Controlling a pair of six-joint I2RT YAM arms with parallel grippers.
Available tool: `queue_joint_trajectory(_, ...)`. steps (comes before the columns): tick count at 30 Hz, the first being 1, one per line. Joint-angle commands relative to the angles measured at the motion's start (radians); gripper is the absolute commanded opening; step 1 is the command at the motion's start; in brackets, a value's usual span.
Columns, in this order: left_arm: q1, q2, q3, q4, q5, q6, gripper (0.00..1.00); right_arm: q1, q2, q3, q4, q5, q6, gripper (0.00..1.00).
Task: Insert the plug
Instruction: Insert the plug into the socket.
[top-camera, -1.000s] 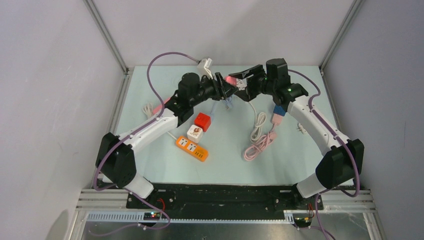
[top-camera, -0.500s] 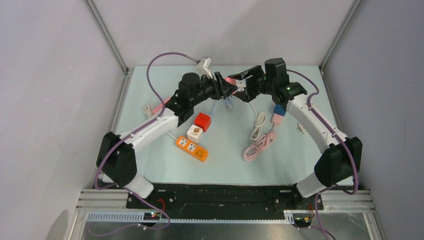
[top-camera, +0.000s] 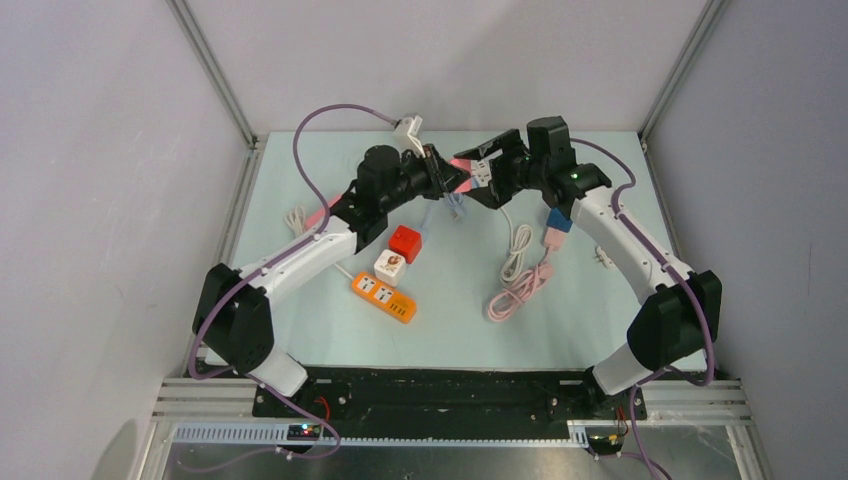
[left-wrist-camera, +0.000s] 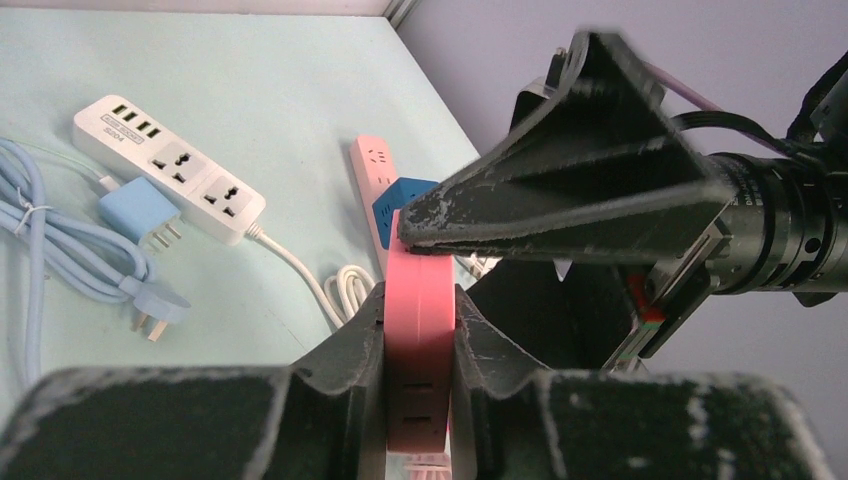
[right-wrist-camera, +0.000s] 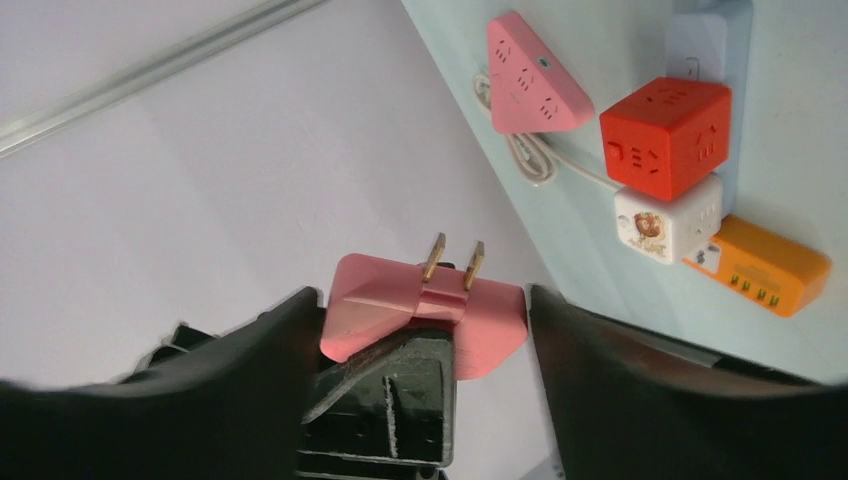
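Left gripper (left-wrist-camera: 420, 300) has clamped down since a second ago. It now pinches the pink plug (right-wrist-camera: 490, 320) by its flat sides, mid-air over the far middle of the table (top-camera: 450, 320). Prongs (right-wrist-camera: 452, 262) are left exposed, likely so you can regrip. Right gripper (right-wrist-camera: 425, 298) straddles it, jaws wide, holding nothing. White power strip (left-wrist-camera: 170, 170) label is too small to read.
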Motion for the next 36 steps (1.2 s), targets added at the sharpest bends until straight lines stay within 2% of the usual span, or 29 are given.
queue_joint_trajectory(1, 0.005, -0.015, 0.002, 0.029, -0.015, 0.017, 0.00, 0.014, -0.011, 0.064, 0.031, 0.028, -0.110, 0.95)
queue_joint_trajectory(3, 0.009, -0.024, -0.004, 0.009, -0.014, 0.031, 0.00, 0.011, -0.016, 0.069, 0.014, 0.049, -0.139, 0.99)
queue_joint_trajectory(8, 0.038, -0.044, 0.010, -0.116, 0.044, 0.097, 0.00, -0.021, -0.084, -0.001, 0.005, 0.119, -0.180, 0.99)
queue_joint_trajectory(14, 0.092, -0.035, 0.146, -0.622, 0.070, 0.308, 0.00, -0.083, -0.163, -0.089, -0.024, 0.205, -0.315, 0.99)
queue_joint_trajectory(16, 0.105, -0.034, 0.180, -0.750, 0.058, 0.367, 0.00, -0.122, -0.164, -0.095, -0.032, 0.145, -0.410, 0.99)
queue_joint_trajectory(20, 0.117, -0.017, 0.228, -0.961, 0.024, 0.491, 0.00, -0.178, -0.140, -0.096, -0.090, 0.107, -0.567, 0.99)
queue_joint_trajectory(25, 0.117, 0.069, 0.325, -1.190, -0.050, 0.617, 0.00, -0.197, -0.097, -0.096, -0.163, 0.107, -0.640, 0.96)
queue_joint_trajectory(31, 0.122, 0.137, 0.444, -1.299, -0.084, 0.700, 0.00, -0.216, -0.051, -0.097, -0.160, 0.052, -0.641, 0.87)
queue_joint_trajectory(36, 0.134, 0.184, 0.477, -1.340, -0.060, 0.749, 0.00, -0.222, -0.029, -0.093, -0.149, 0.028, -0.625, 0.80)
